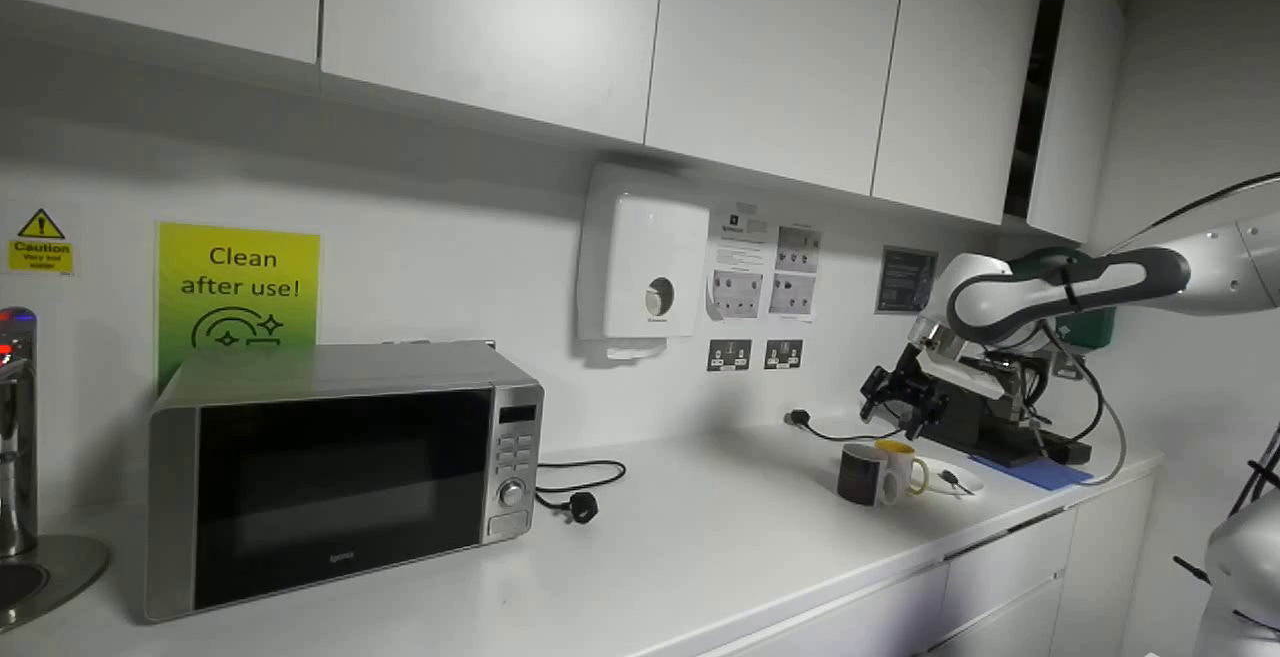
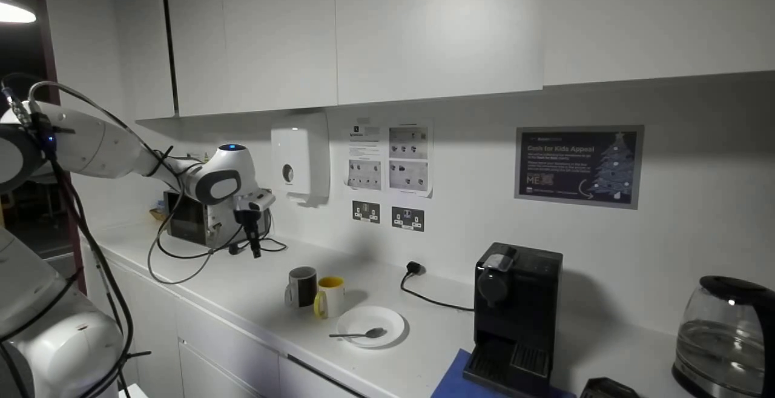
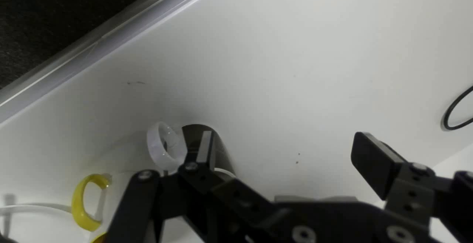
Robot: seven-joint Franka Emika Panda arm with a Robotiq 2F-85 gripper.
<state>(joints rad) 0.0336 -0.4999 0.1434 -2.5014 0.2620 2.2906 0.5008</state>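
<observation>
In an exterior view the gripper (image 1: 890,421) hung above the counter (image 1: 700,537), near a dark mug (image 1: 860,477) and a yellow-lined mug (image 1: 903,464); the microwave (image 1: 345,487) stood well to the left. In an exterior view both mugs stood side by side, left of a plate (image 2: 366,318) bearing a spoon (image 2: 375,332). In the wrist view the empty jaws were spread wide, one finger (image 3: 207,148) hiding part of the dark mug.

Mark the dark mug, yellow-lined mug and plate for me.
Dark mug (image 1: 860,478), in an exterior view: its dark side.
Yellow-lined mug (image 2: 334,302), in an exterior view: its white side.
Plate (image 2: 361,320), in an exterior view: bare surface.
</observation>
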